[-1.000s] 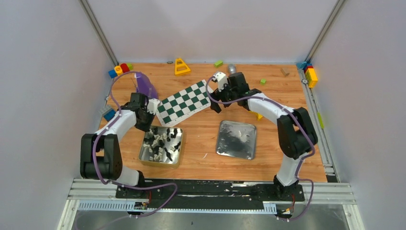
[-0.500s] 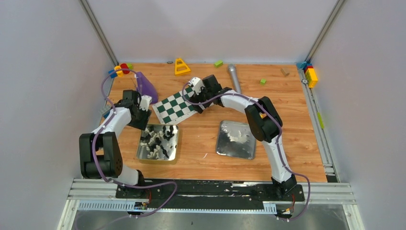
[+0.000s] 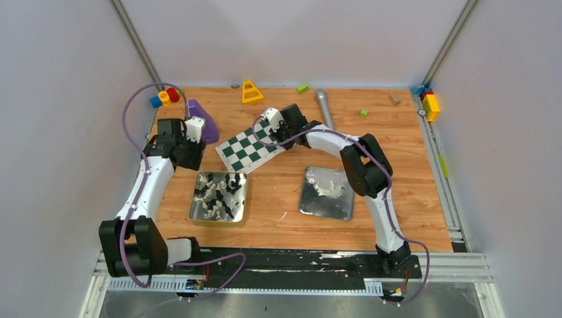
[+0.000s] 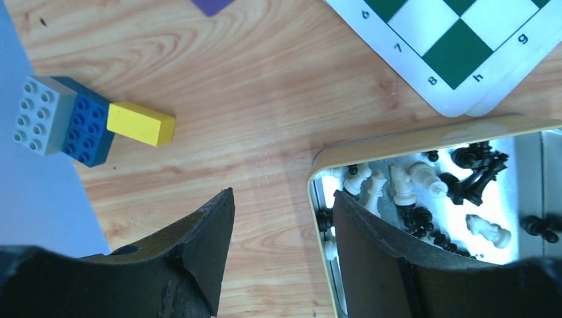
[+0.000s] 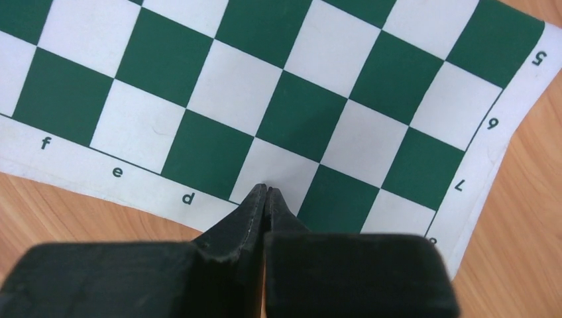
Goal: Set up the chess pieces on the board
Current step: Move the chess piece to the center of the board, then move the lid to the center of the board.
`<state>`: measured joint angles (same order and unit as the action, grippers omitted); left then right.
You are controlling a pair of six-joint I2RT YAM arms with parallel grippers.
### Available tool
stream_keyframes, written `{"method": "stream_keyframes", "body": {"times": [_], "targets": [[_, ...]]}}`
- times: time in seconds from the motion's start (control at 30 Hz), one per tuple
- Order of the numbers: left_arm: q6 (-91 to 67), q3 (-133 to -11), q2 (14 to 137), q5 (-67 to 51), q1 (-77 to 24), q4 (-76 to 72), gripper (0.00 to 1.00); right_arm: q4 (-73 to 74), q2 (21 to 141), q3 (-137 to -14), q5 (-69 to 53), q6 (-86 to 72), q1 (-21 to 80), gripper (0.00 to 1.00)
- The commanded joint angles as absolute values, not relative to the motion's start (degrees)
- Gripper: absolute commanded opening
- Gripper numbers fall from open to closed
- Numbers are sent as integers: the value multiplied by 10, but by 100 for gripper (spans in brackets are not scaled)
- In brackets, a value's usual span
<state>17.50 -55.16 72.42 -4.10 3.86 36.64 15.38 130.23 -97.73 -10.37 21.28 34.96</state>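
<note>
The green and white checkered board (image 3: 250,147) lies tilted on the wooden table; the right wrist view fills with it (image 5: 285,86). My right gripper (image 3: 277,138) is shut, and its tips (image 5: 266,189) rest over a white square near the edge lettered d. Nothing shows between the fingers. Black and white chess pieces (image 3: 219,195) lie heaped in a metal tray (image 3: 196,199) in front of the board. My left gripper (image 3: 192,158) hangs open over the bare wood by the tray's far left corner, holding nothing (image 4: 281,195). Its right finger (image 4: 371,238) overlaps the tray rim (image 4: 397,136) and the pieces (image 4: 424,182).
A second metal tray (image 3: 326,192) sits to the right, with pale shapes inside. A purple scoop (image 3: 202,119) lies beyond the left gripper. Toy blocks (image 4: 86,122) lie against the left wall. A yellow toy (image 3: 252,93), green blocks (image 3: 302,87) and a grey cylinder (image 3: 323,106) sit at the back.
The right gripper swung left from the board's right edge onto the board and shut. The left gripper drew back from above the tray toward the left wall and opened.
</note>
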Motion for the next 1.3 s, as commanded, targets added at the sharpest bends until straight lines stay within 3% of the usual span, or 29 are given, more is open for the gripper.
{"method": "stream_keyframes", "body": {"times": [0.0, 0.07, 0.23, 0.37, 0.63, 0.9, 1.07, 1.27], "targets": [[191, -574, 694, -91, 41, 362, 65, 220, 1238, -921, -58, 208, 311, 0], [194, -573, 688, -98, 38, 359, 65, 228, 1198, -870, -68, 205, 302, 1], [195, -565, 676, -104, 31, 347, 65, 244, 1091, -756, -137, 217, 302, 33], [194, -558, 672, -110, 26, 340, 66, 262, 1053, -704, -158, 212, 313, 43], [183, -552, 675, -113, 15, 338, 66, 259, 1017, -667, -147, 205, 376, 49], [194, -557, 656, -106, 11, 353, 67, 267, 1016, -609, -61, 253, 417, 47], [210, -557, 647, -98, 10, 360, 67, 274, 959, -533, 24, 297, 398, 45], [234, -546, 631, -86, 9, 362, 68, 291, 907, -538, 15, 319, 308, 46]]}}
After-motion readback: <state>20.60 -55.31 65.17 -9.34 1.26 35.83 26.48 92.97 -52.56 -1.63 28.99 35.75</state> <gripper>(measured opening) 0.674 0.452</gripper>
